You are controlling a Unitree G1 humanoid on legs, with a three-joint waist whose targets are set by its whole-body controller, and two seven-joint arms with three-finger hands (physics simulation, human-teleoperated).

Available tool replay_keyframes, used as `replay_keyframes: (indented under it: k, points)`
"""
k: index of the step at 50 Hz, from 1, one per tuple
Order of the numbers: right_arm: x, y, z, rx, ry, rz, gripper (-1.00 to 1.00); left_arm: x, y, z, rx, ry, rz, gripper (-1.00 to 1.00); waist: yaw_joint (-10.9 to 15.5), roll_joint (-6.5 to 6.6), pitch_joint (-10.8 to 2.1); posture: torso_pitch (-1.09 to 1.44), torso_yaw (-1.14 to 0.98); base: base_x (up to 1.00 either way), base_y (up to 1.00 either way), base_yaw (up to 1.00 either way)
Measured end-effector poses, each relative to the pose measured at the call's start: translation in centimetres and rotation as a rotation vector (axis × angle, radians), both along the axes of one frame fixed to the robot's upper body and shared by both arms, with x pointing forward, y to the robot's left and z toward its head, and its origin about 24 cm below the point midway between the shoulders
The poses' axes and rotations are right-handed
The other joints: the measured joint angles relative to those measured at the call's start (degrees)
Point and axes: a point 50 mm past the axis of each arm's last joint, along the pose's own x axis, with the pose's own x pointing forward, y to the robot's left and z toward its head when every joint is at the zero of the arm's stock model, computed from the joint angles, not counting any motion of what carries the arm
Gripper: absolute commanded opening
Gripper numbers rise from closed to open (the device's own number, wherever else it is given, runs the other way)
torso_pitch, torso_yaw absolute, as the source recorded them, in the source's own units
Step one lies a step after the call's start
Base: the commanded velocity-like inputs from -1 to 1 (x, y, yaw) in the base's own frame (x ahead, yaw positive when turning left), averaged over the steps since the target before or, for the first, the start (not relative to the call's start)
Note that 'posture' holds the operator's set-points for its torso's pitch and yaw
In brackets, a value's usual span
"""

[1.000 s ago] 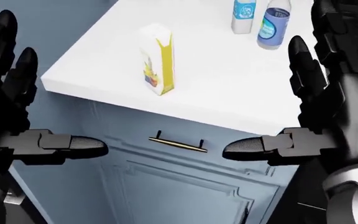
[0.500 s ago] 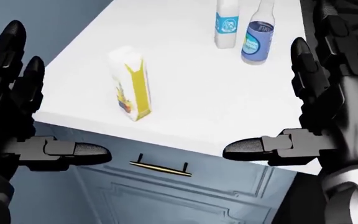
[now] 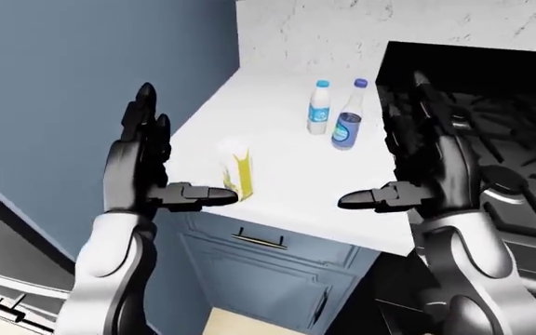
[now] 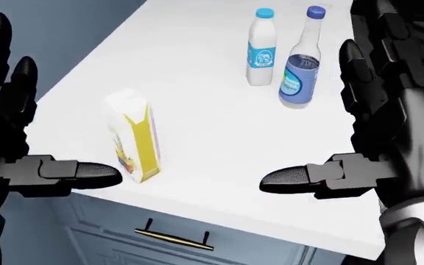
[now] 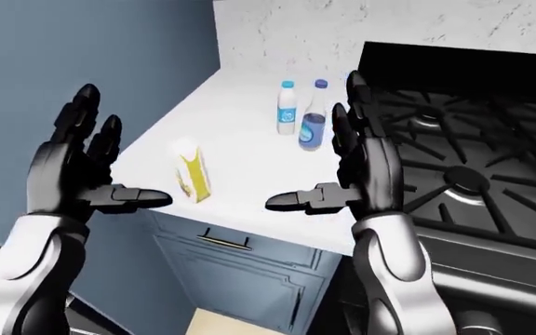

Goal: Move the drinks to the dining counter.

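Three drinks stand upright on the white counter (image 4: pixel 197 66). A yellow and white juice carton (image 4: pixel 135 142) is near the counter's lower edge. A white bottle with a blue cap (image 4: pixel 261 48) and a clear blue-labelled bottle (image 4: pixel 299 67) stand side by side toward the top. My left hand (image 4: pixel 50 116) is open just left of the carton, its thumb pointing at it without touching. My right hand (image 4: pixel 308 110) is open at the right, below and beside the blue-labelled bottle. Neither hand holds anything.
A black stove with grates (image 5: pixel 473 139) adjoins the counter on the right. Below the counter is a blue cabinet drawer with a brass handle (image 4: pixel 173 238). A blue wall (image 3: pixel 63 105) bounds the left and a marble backsplash (image 3: pixel 342 28) the top.
The whole picture has shifted down and left, so the camera has moved; the counter and bottles show more fully. Both hands keep the same open pose.
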Motion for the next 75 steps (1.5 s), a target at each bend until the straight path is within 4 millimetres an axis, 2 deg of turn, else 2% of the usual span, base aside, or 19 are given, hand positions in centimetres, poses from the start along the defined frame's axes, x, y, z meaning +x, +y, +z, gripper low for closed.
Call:
replay_keyframes:
  k: [1,3,4,9,11,13,16,20,26,38,53,63,75]
  points:
    - [0.1,-0.1,-0.2,0.006,0.007,-0.007,1.0,0.0,-0.1,-0.2,-0.002,0.012,-0.006,1.0,-0.58,-0.04,0.57,0.0,0.0,0.0,0.0,0.0]
    - [0.3,-0.5,-0.5,0.015,0.028,-0.033,1.0,0.0,-0.2,-0.4,-0.002,0.029,-0.023,1.0,-0.77,-1.08,1.41,0.0,0.0,0.0,0.0,0.0]
    - [0.4,-0.6,-0.6,0.018,0.035,-0.04,1.0,0.0,-0.1,-0.4,-0.003,0.031,-0.025,1.0,-0.68,-1.03,1.64,0.0,0.0,0.0,0.0,0.0]
    - [0.5,-0.5,-0.4,0.023,0.029,-0.055,1.0,-0.7,0.5,-0.2,-0.001,0.007,0.001,1.0,-0.96,1.09,2.05,0.0,0.0,0.0,0.0,0.0]
    - [0.4,-0.6,-0.1,0.024,0.018,-0.065,1.0,-1.0,0.5,0.1,0.001,-0.01,-0.001,1.0,-1.39,2.17,1.59,0.0,0.0,0.0,0.0,0.0]
    - [0.4,-0.7,0.1,0.025,0.006,-0.072,1.0,-1.3,0.3,0.1,0.003,-0.018,-0.009,1.0,-1.7,4.03,0.57,0.0,0.0,0.0,0.0,0.0]
    - [0.5,-0.7,-0.2,0.03,0.028,-0.065,1.0,-1.7,0.2,-0.5,0.007,0.007,-0.008,1.0,-1.49,2.5,0.37,0.0,0.0,0.0,0.0,0.0]
    - [0.6,-0.8,-0.1,0.03,0.029,-0.067,1.0,-2.8,-0.4,-0.7,0.018,0.02,-0.023,1.0,-1.21,1.54,-0.11,0.0,0.0,0.0,0.0,0.0]
    - [0.4,-1.3,0.3,0.035,0.014,-0.097,1.0,-4.5,-1.1,-0.3,0.029,-0.017,-0.067,1.0,-0.95,1.35,-0.5,0.0,0.0,0.0,0.0,0.0]
    - [1.1,-2.8,0.5,0.04,0.044,-0.187,1.0,-5.2,-1.1,-1.2,0.036,0.004,-0.069,1.0,-0.72,1.29,-0.09,0.0,0.0,0.0,0.0,0.0]
    - [6.6,-2.9,-0.2,-0.043,0.182,-0.231,1.0,-4.6,-1.0,-1.3,0.04,0.003,-0.058,1.0,-1.15,1.69,-0.26,0.0,0.0,0.0,0.0,0.0]
    - [9.9,-3.4,-0.2,-0.097,0.225,-0.295,1.0,-4.5,-0.9,-1.1,0.04,-0.002,-0.055,1.0,-0.83,1.45,-0.65,0.0,0.0,0.0,0.0,0.0]
    - [11.4,-5.1,0.0,-0.116,0.257,-0.416,1.0,-4.9,-0.8,-1.0,0.038,-0.009,-0.054,1.0,-0.59,1.37,-0.85,0.0,0.0,0.0,0.0,0.0]
